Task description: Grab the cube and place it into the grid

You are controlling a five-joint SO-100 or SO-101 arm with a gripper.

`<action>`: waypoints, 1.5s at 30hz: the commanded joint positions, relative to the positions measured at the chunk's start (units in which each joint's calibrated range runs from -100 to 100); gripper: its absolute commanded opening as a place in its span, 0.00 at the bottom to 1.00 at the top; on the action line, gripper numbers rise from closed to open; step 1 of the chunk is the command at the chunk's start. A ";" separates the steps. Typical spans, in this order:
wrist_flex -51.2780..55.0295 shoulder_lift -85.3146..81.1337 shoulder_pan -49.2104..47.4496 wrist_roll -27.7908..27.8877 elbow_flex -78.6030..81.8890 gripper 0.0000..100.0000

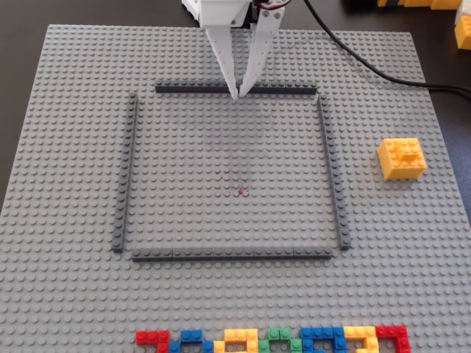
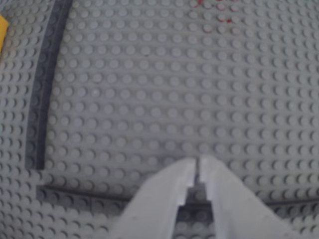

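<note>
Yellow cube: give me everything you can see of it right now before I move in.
The yellow cube looks like a blocky plastic brick build, with studs and a raised step on top. It sits upright, flat on the grey studded baseplate, outside the dark-walled square frame, to its right in the fixed view. Nothing touches it except the plate. The hand is far off at the frame's top wall, fingertips together, empty. The wrist view shows only a yellow sliver at the left edge.

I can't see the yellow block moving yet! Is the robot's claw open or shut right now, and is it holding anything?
End effector: closed, fingertips together, holding nothing. The yellow cube sits alone outside the frame.
</note>
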 commanded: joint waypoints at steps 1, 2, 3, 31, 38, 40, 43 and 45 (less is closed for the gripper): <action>3.44 -2.80 0.64 -0.68 0.53 0.00; 3.44 -2.80 0.64 -0.68 0.53 0.00; 3.44 -2.80 0.64 -0.68 0.53 0.00; -0.17 -2.80 0.05 0.10 0.35 0.00; -0.17 -1.34 -1.20 -0.20 -2.01 0.00; 0.07 1.33 -1.94 -0.54 -4.55 0.00; 0.56 6.23 -2.67 -1.22 -9.08 0.00; 1.34 7.86 -3.41 -1.61 -12.34 0.00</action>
